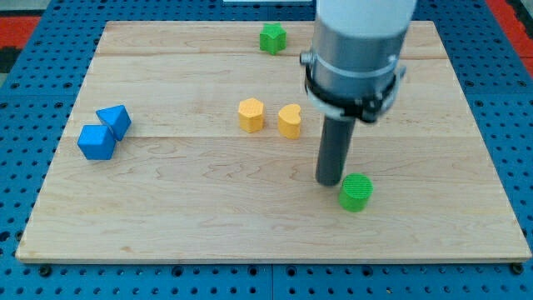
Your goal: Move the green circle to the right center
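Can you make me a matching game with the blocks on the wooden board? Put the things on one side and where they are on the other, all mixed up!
Things:
1. green circle
2. green star-like block
3. two blue blocks
4. two yellow blocks

Places:
A. view's left side
B. near the view's top edge
C. just right of my tip
D. middle of the board

Pairs: 1-C, 2-B, 3-A, 4-D
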You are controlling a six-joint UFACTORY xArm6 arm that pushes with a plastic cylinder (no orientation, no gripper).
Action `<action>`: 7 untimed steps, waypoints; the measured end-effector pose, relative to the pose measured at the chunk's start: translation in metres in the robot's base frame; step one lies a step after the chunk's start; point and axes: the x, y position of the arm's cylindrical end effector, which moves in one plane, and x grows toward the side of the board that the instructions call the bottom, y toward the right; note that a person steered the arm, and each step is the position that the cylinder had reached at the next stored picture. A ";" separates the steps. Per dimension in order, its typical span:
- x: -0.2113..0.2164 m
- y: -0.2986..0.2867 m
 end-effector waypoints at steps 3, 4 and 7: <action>0.046 0.065; 0.037 0.097; -0.077 0.115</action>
